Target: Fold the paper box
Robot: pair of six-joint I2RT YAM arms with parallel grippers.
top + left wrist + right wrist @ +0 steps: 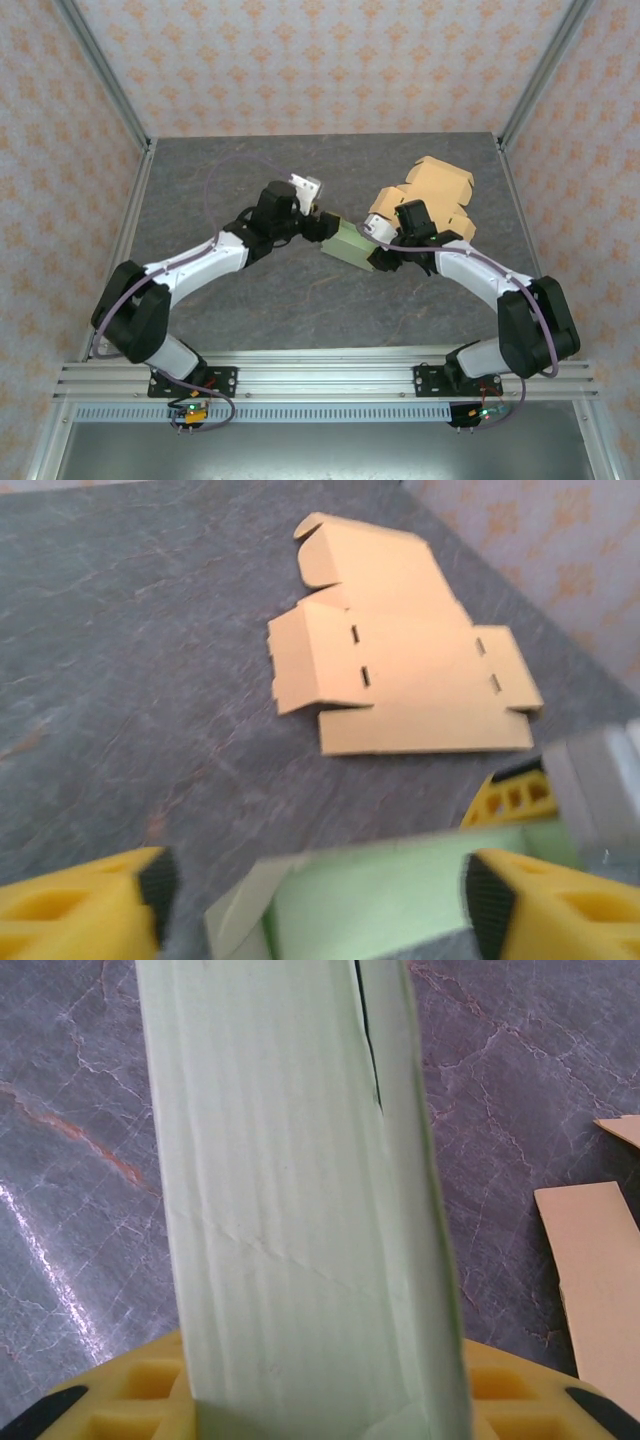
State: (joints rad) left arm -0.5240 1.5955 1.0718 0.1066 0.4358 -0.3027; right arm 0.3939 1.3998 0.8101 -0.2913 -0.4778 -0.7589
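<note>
Top external: grey tbl (300, 300), patterned walls (320, 60)

HIDDEN: you can't make out the right gripper (381, 247) fingertips from above, tucked against the green paper box (348, 243) | CUT OFF: tan cardboard blank (597, 1290) by the right wrist frame edge | BLURRED: left gripper (315, 895) fingers (75, 910), cropped at bottom.

Pale green paper box (348, 243), folded, held in the right gripper above mid-table

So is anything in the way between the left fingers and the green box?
Nothing visible is. The left fingers stand open on either side of one end of the green box. The flat tan cardboard lies farther back on the table.
</note>
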